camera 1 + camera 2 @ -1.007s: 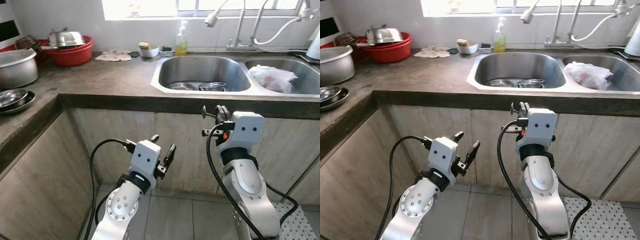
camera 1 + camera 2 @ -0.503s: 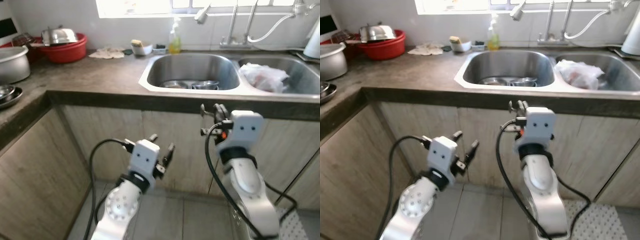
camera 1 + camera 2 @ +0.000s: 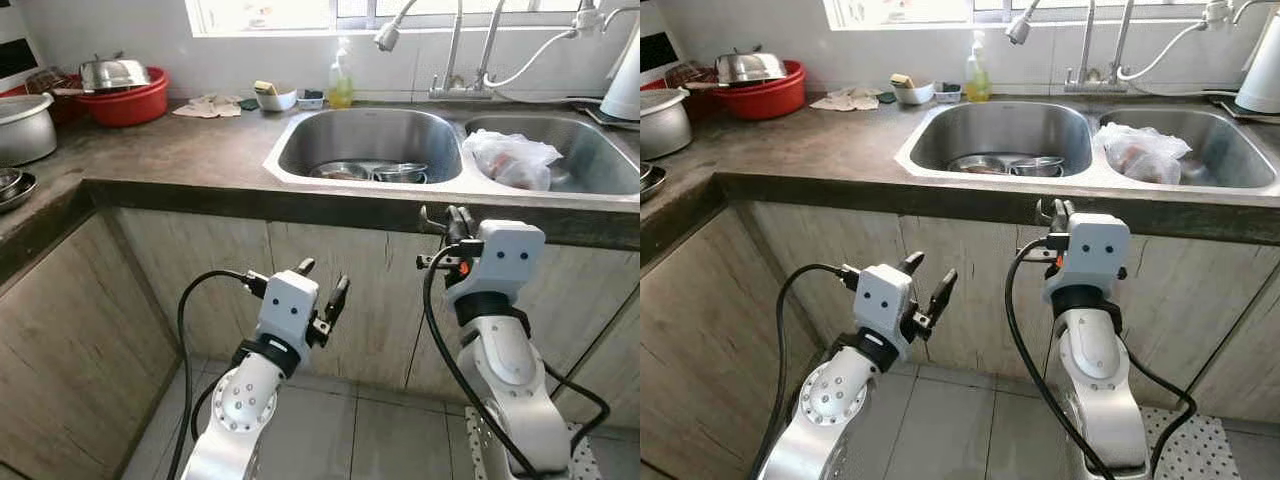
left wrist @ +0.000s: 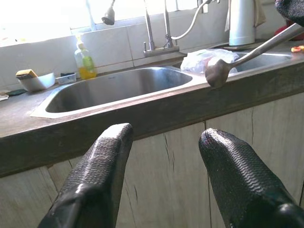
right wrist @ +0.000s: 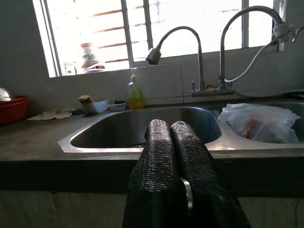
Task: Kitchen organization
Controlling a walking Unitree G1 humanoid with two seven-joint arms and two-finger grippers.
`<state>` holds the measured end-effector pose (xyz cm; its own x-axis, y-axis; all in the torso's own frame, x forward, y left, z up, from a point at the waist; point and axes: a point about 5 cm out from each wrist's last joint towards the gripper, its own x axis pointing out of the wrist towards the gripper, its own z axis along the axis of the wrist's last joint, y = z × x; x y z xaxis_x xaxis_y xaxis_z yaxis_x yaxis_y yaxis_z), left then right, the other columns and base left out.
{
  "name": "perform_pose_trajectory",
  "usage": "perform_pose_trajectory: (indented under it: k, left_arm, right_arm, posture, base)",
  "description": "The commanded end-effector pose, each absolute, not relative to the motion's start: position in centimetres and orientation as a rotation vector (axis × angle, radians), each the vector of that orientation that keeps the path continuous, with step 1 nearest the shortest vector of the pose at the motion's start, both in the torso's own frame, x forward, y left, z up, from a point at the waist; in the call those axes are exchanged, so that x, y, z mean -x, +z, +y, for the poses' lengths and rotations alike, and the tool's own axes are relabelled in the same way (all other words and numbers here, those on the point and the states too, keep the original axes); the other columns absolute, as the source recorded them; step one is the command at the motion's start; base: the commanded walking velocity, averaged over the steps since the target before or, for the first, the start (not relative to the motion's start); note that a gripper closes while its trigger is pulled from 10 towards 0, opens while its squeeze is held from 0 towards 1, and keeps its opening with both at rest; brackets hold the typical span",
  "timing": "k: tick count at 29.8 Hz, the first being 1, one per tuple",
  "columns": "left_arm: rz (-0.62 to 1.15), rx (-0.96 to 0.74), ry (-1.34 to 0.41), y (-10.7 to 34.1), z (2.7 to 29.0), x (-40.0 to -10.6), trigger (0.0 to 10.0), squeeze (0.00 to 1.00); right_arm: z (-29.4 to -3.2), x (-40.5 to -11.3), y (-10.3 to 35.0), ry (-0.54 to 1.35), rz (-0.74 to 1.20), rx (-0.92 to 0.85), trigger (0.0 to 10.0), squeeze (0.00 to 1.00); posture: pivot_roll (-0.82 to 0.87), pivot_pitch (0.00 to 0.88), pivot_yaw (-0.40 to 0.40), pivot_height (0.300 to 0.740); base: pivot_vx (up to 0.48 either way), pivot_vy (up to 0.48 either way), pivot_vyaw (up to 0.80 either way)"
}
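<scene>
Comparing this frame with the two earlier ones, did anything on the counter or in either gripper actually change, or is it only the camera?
Only the camera shifted: the whole scene slid left, so the robot moved. The right gripper stays shut on the spoon below the counter edge; the left gripper stays open and empty. The dishes in the left sink basin and the plastic bag lie as before.

My view has swung toward the right along the desk (image 3: 190,150): the sink (image 3: 370,140) now sits nearer the middle of the head views, and the pots at the left corner have slid to the edge. Against the cupboards, my right gripper (image 3: 452,222), clamped on a spoon (image 4: 247,52), has drifted slightly right and higher, and my left gripper (image 3: 322,285) slightly higher.
</scene>
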<state>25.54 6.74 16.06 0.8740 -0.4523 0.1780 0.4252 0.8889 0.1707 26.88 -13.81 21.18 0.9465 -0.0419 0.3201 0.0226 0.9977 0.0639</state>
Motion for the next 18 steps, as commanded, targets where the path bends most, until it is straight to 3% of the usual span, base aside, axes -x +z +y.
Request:
perform_pose_trajectory:
  k: [1, 18]
  left_arm:
    - [-0.234, -0.133, -0.457, 16.3, 6.8, -25.7, 10.0, 0.00]
    - [-0.244, -0.129, -0.446, 16.7, 6.8, -25.9, 10.0, 0.00]
  right_arm:
    - [-13.6, -27.0, 21.9, -0.020, -0.355, -0.059, 10.0, 0.00]
    - [-13.7, -27.9, 24.9, 0.009, -0.477, -0.039, 10.0, 0.00]
  posture:
    - [0.01, 0.000, 0.008, 0.740]
    - [0.00, 0.000, 0.004, 0.740]
  base:
    - [0.296, 0.000, 0.00]
    - [0.315, 0.000, 0.00]
